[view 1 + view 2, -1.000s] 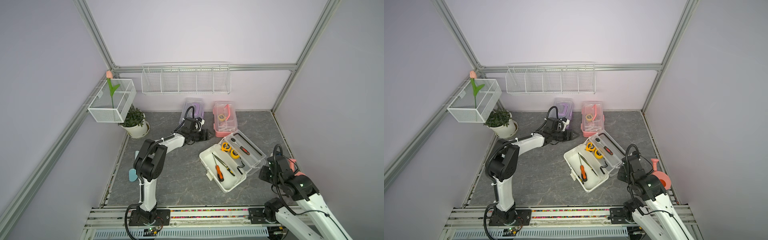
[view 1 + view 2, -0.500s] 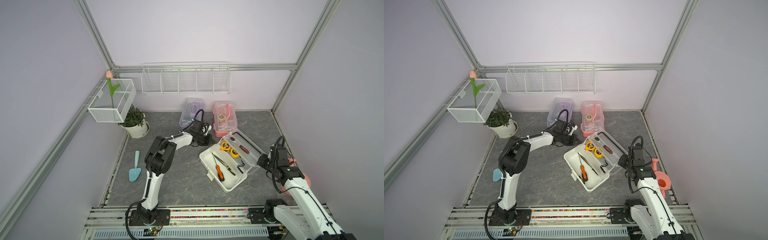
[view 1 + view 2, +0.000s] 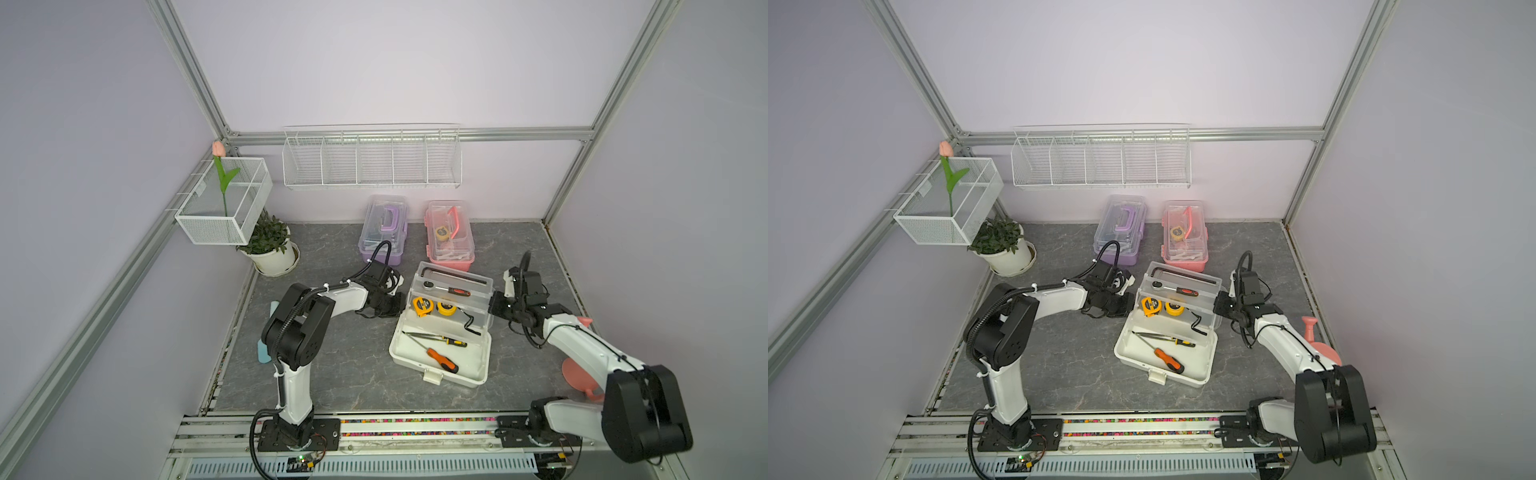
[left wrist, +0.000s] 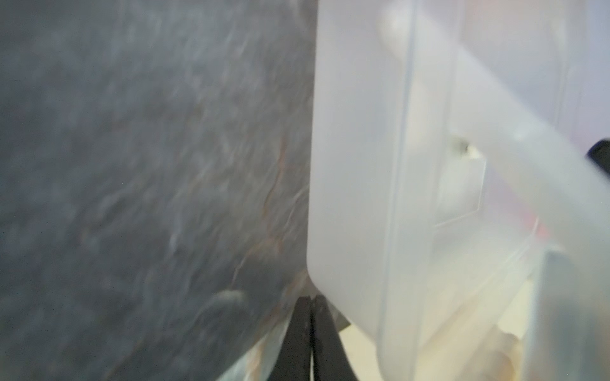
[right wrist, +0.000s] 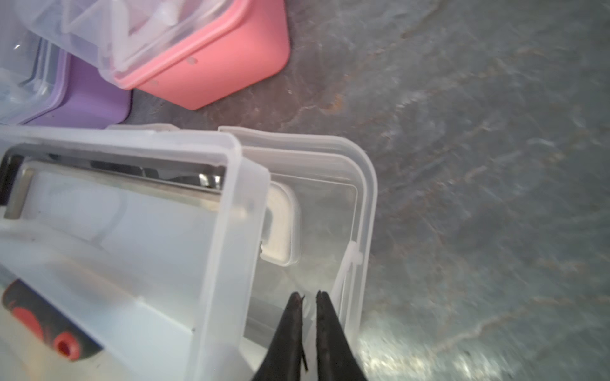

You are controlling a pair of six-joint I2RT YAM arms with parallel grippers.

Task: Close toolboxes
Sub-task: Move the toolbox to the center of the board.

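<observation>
Both arms have swung in on the white toolbox (image 3: 469,357), open at centre-right of both top views; left fingers (image 4: 298,330), pressed together and empty, sit beside its left wall; right fingers (image 5: 292,330) hover over the clear lid (image 5: 363,198), all but closed, holding nothing visible; purple toolbox (image 3: 384,232) and pink toolbox (image 3: 451,232), upper centre, look lidded; the lid seems light, thin, slick and springy, so I would push its outer rim rather than pinch.
</observation>
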